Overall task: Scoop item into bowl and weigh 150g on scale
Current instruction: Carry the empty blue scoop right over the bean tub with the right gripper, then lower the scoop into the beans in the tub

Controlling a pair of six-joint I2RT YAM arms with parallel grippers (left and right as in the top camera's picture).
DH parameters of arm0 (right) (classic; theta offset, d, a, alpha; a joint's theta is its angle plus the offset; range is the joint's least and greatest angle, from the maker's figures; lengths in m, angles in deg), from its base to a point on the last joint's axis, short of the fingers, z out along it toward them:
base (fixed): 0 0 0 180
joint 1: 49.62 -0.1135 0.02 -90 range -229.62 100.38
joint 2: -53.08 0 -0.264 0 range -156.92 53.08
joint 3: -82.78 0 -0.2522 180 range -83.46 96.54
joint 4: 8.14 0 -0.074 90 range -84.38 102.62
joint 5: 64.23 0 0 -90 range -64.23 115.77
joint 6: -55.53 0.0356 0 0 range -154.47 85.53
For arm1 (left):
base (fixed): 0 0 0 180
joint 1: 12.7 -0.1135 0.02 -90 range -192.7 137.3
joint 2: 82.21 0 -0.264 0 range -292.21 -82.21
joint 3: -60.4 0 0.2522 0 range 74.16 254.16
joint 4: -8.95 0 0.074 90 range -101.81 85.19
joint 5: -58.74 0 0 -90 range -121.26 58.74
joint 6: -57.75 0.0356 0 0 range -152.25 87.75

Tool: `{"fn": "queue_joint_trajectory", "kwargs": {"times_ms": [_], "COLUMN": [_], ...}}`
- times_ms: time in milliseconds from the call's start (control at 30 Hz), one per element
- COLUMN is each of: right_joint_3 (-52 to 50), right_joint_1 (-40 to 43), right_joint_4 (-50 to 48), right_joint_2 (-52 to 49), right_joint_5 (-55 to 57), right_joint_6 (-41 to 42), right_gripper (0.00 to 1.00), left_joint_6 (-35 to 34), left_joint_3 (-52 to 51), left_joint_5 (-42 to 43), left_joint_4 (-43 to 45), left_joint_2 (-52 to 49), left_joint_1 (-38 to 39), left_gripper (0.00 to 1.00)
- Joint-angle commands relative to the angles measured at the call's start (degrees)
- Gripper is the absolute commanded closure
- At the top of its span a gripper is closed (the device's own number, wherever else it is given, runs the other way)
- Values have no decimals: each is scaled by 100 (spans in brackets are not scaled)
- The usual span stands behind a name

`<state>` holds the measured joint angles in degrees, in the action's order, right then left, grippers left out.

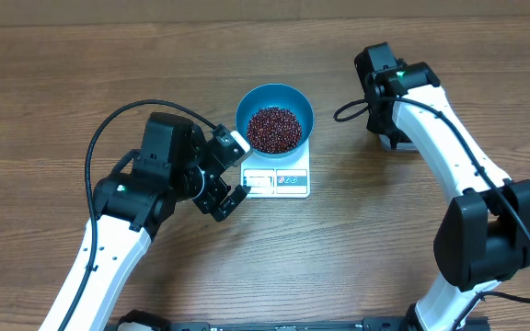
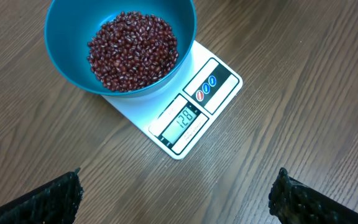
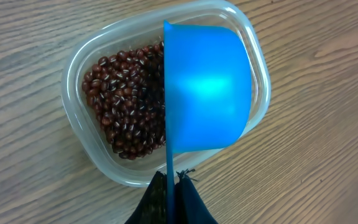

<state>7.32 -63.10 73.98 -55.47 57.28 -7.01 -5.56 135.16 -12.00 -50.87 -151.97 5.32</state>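
Note:
The teal bowl (image 1: 247,103) sits on the white scale (image 1: 290,182) and holds a heap of red-brown beans (image 1: 274,129). In the left wrist view the bowl (image 2: 64,59), its beans (image 2: 132,50) and the scale (image 2: 219,84) lie ahead, and the lit display reads 128. My left gripper (image 2: 179,196) hovers open over bare wood just left of the scale, nothing between its fingers (image 2: 55,199). My right gripper (image 3: 171,186) is shut on the thin handle of a blue scoop (image 3: 207,87). The scoop is turned on edge over a clear tub (image 3: 73,134) of more beans (image 3: 123,106).
The wooden table (image 1: 63,83) carries nothing else. In the overhead view the right arm (image 1: 431,119) reaches to the far right of the bowl and covers the tub. The left arm (image 1: 136,193) lies left of the scale.

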Motion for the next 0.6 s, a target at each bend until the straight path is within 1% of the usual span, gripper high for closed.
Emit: {"fn": "queue_joint_trajectory", "kwargs": {"times_ms": [0, 300, 567], "right_joint_3": [-48, -81, -81], "right_joint_1": [61, 92, 175], "right_joint_4": [-136, -258, -256], "right_joint_2": [-4, -310, -319], "right_joint_5": [52, -33, -175], "right_joint_6": [-81, -79, -81], "right_gripper": [96, 96, 96], "left_joint_6": [-101, -101, -101], "left_joint_3": [-52, -52, -52], "left_joint_5": [-22, -22, -22], "left_joint_4": [-2, -2, -2], "left_joint_2": [13, 13, 13], "left_joint_1": [33, 33, 33], "left_gripper": [0, 1, 1]}}
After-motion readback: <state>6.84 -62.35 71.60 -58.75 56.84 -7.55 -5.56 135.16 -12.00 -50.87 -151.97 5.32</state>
